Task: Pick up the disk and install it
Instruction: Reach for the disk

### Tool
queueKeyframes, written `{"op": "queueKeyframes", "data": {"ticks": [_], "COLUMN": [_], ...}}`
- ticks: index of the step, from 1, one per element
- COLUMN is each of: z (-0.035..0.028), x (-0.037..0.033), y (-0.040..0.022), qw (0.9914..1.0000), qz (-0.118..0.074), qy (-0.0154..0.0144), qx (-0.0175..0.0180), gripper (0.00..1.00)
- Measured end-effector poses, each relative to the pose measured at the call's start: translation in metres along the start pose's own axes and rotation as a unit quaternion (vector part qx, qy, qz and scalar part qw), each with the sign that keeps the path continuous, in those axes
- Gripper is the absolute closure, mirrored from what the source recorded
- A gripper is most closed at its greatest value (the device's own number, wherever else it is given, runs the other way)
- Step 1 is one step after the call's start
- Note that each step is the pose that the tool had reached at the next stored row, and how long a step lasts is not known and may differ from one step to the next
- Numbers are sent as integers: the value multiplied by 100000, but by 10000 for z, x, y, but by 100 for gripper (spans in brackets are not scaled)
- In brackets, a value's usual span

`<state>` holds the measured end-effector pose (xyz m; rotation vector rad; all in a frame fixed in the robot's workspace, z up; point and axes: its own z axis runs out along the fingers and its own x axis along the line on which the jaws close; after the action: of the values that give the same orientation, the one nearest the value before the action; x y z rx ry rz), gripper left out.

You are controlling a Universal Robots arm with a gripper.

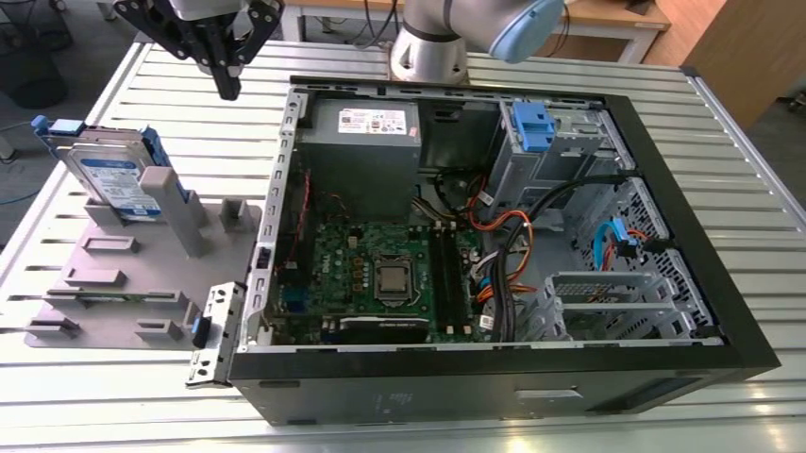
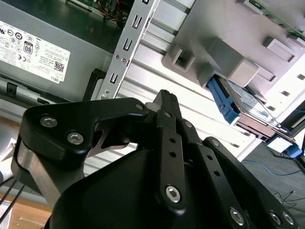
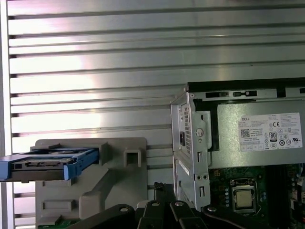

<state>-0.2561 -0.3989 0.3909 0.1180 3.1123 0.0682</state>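
The disk [image 1: 111, 175] is a silver drive with a blue-and-white label in a blue carrier frame. It stands on edge in a slot of the grey holder [image 1: 139, 274] at the exterior view's left. Both wrist views show the disk [image 2: 248, 102] [image 3: 45, 164] resting in that holder. My gripper [image 1: 228, 90] hangs above the slatted table between the holder and the open computer case [image 1: 504, 377], apart from the disk. In the second wrist view the gripper [image 2: 165, 95] has its black fingers pressed together on nothing. The fingertips [image 3: 164, 188] also show in the first wrist view.
Inside the case sit a grey power supply box [image 1: 365, 132] with a white sticker, a green motherboard [image 1: 377, 274], loose cables [image 1: 504, 236] and an upright grey bay with a blue tab [image 1: 535, 127]. A loose metal bracket [image 1: 214, 330] lies by the case's wall.
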Motion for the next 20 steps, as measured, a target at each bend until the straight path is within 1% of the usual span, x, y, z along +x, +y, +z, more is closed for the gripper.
{"op": "queueKeyframes", "data": {"ticks": [9,11,20], "z": [1,5,15], "x": [22,36,47], "y": [-2,-3,-4], "qw": [100000,100000,100000], "qz": [-2,-2,9], "qy": [4,4,-6], "qx": [2,2,-5], "gripper": [89,89,89]}}
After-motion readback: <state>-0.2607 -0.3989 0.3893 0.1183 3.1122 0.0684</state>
